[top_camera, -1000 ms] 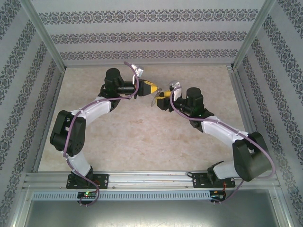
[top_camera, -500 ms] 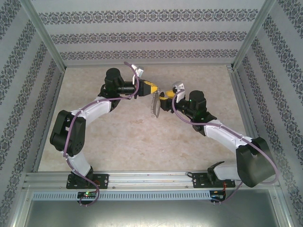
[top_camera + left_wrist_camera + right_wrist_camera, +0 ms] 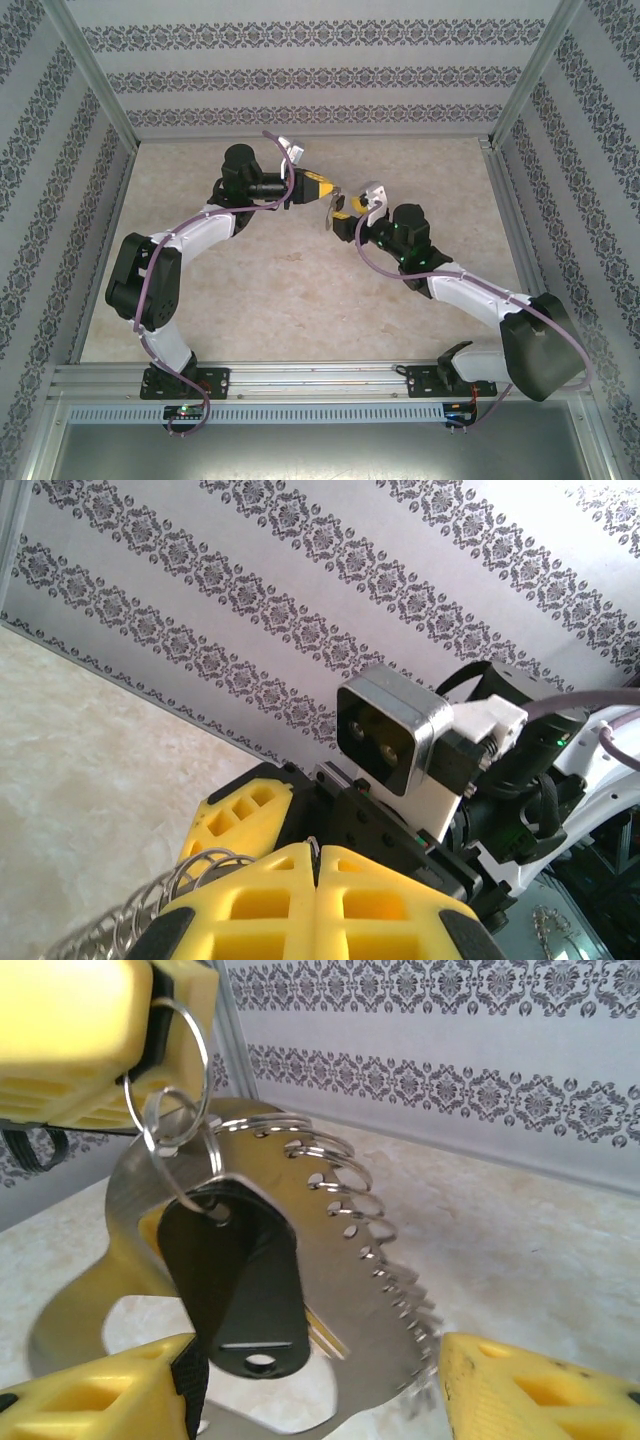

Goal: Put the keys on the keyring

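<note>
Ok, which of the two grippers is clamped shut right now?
The left gripper: its yellow fingers are pressed together, pinching the keyring. On the right gripper the fingers stand apart, the black key hanging from the left gripper.

Keyring (image 3: 325, 1250): flat silver-grey metal loop, spiral wire coil along one edge. Hangs upright in air below left gripper (image 3: 158, 1030), top edge behind its fingers.
Key (image 3: 235, 1280): black head with hole at low end. Dangles from two thin wire rings, upper ring pinched in same gripper; sits in front of keyring's face.
</note>
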Available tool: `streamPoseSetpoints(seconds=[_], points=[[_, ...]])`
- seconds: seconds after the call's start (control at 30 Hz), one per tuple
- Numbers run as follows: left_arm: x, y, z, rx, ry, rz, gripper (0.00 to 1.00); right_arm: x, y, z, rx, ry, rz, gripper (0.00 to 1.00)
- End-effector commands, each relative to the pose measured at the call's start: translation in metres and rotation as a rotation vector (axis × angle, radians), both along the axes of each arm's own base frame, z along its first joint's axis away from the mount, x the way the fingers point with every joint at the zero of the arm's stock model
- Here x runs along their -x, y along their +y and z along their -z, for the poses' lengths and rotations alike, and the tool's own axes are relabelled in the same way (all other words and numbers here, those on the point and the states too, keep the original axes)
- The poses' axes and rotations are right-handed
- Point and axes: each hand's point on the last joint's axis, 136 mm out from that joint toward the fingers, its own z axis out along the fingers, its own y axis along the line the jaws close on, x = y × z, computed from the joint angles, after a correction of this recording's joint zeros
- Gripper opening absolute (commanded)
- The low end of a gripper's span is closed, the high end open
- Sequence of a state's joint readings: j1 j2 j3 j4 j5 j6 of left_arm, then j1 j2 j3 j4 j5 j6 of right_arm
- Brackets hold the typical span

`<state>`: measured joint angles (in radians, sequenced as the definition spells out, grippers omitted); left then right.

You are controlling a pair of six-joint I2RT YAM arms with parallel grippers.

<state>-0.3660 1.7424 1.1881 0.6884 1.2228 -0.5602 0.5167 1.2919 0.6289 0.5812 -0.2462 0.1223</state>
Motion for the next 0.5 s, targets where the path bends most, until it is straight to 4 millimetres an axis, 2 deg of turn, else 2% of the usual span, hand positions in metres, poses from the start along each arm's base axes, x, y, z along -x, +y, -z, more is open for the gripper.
streamPoseSetpoints(seconds=[0.0, 0.47], points=[[0.009, -0.003, -0.023, 0.020, -0.081, 0.020, 0.00, -0.007, -0.009, -0.021, -0.008, -0.118, 0.104, 0.63], [0.009, -0.003, -0.023, 0.020, -0.083, 0.018, 0.00, -0.006, -0.002, -0.034, 0.003, -0.210, 0.156, 0.61]])
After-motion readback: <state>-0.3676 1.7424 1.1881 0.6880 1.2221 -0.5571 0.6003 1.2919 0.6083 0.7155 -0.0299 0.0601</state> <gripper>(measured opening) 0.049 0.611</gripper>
